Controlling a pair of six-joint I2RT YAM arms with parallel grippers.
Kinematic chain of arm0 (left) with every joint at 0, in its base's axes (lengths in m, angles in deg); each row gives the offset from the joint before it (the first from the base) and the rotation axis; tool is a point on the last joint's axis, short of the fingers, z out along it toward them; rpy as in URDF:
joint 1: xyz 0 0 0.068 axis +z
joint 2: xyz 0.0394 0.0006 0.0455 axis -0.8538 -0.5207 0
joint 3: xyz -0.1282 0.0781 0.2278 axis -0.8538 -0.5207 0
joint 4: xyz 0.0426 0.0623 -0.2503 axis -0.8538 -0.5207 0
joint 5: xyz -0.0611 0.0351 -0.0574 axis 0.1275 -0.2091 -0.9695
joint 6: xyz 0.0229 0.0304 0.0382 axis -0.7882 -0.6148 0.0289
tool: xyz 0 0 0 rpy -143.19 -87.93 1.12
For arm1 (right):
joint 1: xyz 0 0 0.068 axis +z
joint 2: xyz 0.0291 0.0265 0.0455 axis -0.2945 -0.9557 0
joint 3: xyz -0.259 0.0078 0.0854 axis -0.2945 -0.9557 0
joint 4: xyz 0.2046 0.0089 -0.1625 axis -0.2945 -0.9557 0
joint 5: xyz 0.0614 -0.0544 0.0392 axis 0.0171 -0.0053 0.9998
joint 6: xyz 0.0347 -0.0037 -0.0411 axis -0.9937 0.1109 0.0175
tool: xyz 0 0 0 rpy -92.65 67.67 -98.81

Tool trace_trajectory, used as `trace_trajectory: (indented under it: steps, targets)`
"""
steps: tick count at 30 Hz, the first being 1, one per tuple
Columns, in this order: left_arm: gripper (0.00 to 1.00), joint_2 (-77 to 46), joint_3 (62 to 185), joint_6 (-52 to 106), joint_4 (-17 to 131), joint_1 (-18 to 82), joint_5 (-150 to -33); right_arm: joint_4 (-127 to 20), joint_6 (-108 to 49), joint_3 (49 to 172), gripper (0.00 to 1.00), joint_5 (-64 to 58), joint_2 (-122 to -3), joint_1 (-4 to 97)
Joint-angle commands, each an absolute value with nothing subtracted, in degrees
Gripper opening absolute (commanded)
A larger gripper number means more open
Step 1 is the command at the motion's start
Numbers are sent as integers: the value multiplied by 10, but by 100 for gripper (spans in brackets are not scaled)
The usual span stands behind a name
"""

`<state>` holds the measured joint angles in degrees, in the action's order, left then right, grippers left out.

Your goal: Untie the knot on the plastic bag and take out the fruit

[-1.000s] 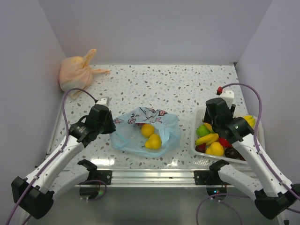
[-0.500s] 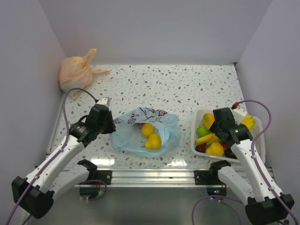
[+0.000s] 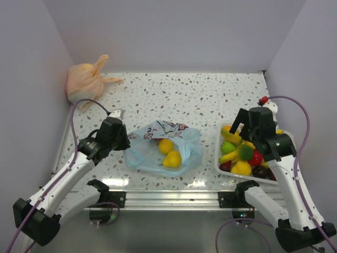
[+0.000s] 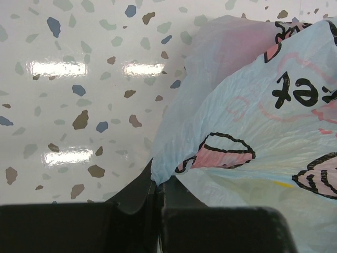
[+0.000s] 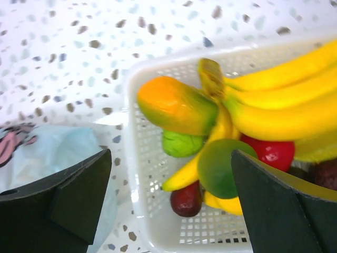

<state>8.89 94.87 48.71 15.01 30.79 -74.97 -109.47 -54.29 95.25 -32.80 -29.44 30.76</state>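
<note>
So, left pincer [image 4: 158,182] is clamped on the plastic bag [image 4: 247,121]'s left edge, right pincer [image 5: 171,174] hangs wide open over the white fruit basket [image 5: 138,174], gripping nothing.

1. A glossy white tabletop flecked with grey, brown and blue chips [image 3: 210,100] fills the middle of the top view.
2. A plain pale lilac back wall [image 3: 174,31] spans the top of that frame and meets the tabletop in a straight line.
3. A matching lilac left wall [image 3: 26,79] and right wall [image 3: 313,63] slant in from the sides, boxing the tabletop in.
4. A silver metal rail [image 3: 168,197] runs along the tabletop's near edge, lower middle.
5. A dull grey surface [image 3: 174,232] lies below the rail, at the bottom edge.
6. Bright bar-shaped light reflections [image 4: 52,68] gleam on the tabletop, left side of the left wrist view.
</note>
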Motion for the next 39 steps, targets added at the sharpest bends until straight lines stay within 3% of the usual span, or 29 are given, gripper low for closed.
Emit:
trace_trajectory:
  steps: [1,5,12,16,21,30,39]
  targets:
    - [0,84,976,478,161,309,-755,-1052,-457,1016,99,-233,-324,329]
    - [0,78,977,478,161,309,-758,-1028,-434,1080,99,-196,-359,402]
    - [0,67,978,481,155,309,-762,-995,-410,1210,98,-174,-499,630]
    - [0,66,978,482,152,309,-763,-990,-389,1275,93,-196,-570,738]
    - [0,62,979,483,152,309,-761,-974,-377,1318,80,-159,-645,832]
    - [0,59,976,482,153,309,-758,-930,-402,1198,70,-112,-693,852]
    - [0,65,973,477,159,309,-767,-859,-460,1037,65,-201,-695,803]
